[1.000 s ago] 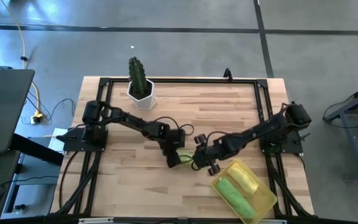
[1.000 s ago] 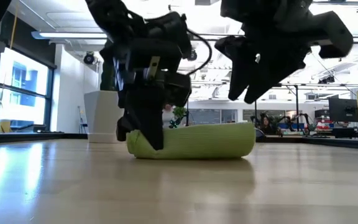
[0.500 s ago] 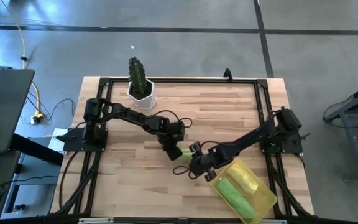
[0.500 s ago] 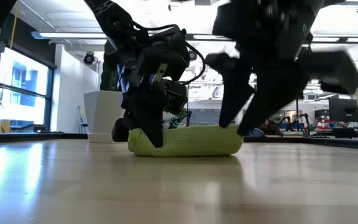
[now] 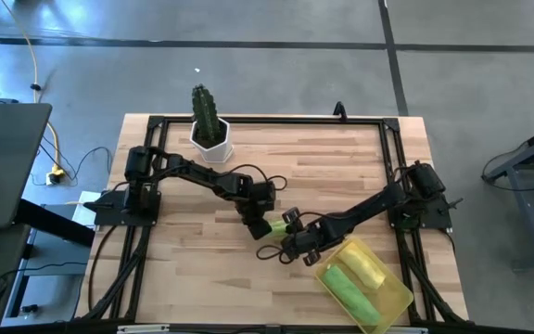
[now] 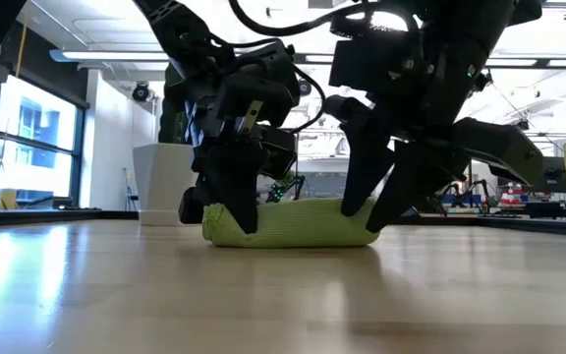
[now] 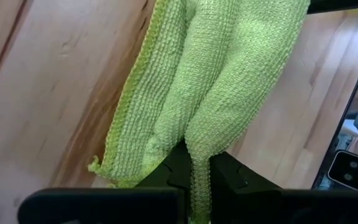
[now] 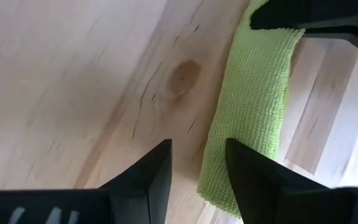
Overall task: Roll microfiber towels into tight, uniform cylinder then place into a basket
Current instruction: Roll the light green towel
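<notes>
While left gripper (image 7: pixel 194 180) pinches rolled lime towel (image 6: pixel 293 222) end, right gripper (image 8: pixel 197 171) – fingers apart – angles down beside it.

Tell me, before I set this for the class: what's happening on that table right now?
Two robot arms are working on a rolled lime green towel lying mid-table. The left gripper is shut on one end of it. The right gripper is down at the other end with its fingers apart, not visibly clamping the roll. Beside them, the yellow basket already holds two rolled towels, a yellow one and a green one. A potted cactus stands at the table's far edge.
</notes>
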Available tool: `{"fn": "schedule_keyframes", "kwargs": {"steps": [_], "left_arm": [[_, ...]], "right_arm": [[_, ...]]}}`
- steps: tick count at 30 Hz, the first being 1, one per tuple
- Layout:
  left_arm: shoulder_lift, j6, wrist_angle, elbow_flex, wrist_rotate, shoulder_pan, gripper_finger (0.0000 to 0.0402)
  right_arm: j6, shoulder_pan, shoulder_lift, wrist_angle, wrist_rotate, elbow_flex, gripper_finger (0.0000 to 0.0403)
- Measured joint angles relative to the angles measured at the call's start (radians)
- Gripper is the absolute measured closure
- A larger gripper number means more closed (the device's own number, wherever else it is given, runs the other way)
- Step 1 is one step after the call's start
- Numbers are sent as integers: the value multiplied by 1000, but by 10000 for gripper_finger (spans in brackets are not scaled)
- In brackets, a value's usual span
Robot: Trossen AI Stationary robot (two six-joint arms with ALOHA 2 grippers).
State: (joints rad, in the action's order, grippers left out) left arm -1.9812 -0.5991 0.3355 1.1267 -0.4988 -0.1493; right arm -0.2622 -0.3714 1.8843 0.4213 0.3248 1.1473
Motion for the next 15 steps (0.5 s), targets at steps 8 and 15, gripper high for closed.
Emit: {"fn": "schedule_keyframes", "kwargs": {"steps": [8, 15], "left_arm": [[0, 8, -1, 0, 1, 0, 387], [0, 21, -2, 0, -3, 0, 386]], "right_arm": [[68, -4, -3, 7, 1, 6, 210], [157, -9, -9, 51, -6, 37, 164]]}}
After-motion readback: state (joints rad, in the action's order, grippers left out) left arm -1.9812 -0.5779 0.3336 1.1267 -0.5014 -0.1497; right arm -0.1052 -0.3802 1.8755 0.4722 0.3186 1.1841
